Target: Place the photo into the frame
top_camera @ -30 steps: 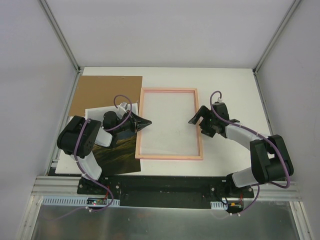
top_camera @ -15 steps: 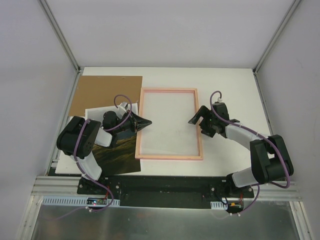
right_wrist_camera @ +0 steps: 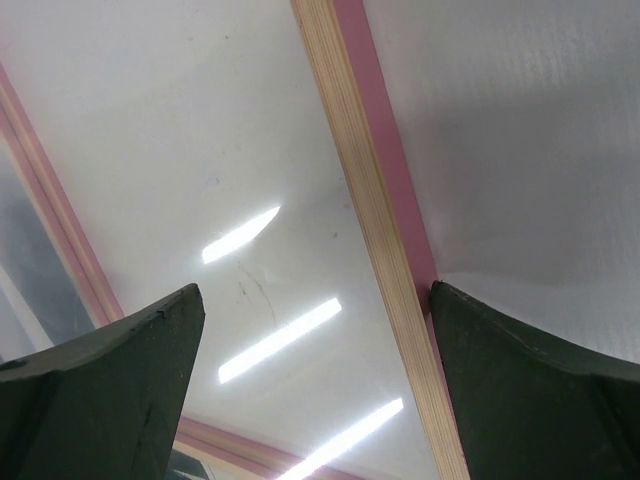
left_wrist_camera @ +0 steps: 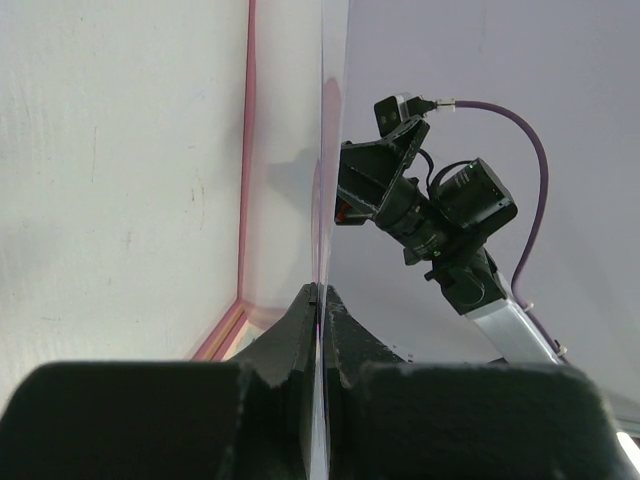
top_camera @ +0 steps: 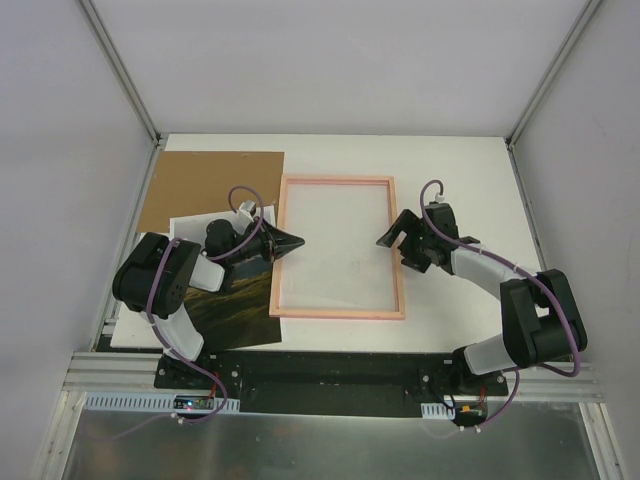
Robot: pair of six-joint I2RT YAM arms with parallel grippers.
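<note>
left gripper (top_camera: 294, 243) pinched on clear pane (top_camera: 340, 262) edge, it seems | right gripper (top_camera: 393, 236) spread astride frame (top_camera: 338, 181) rail | photo (top_camera: 238, 305) at 7 o'clock of left gripper, the nearer one | frame's long axis 12–6

The frame (right_wrist_camera: 370, 200) is showing pale, raw-looking layered wood along its side and smooth salmon-pink paint on its face. Its clear pane (right_wrist_camera: 270, 340) is gleaming glossy, mirroring strip lights. The left claw (left_wrist_camera: 320, 295), matt black plastic, is pinching a thin clear edge. The photo (top_camera: 235, 305) is looking like smooth printed paper, the backing board (top_camera: 205, 185) like matt brown cardboard, and the table (top_camera: 460, 180) is appearing matt white and faintly scuffed.
</note>
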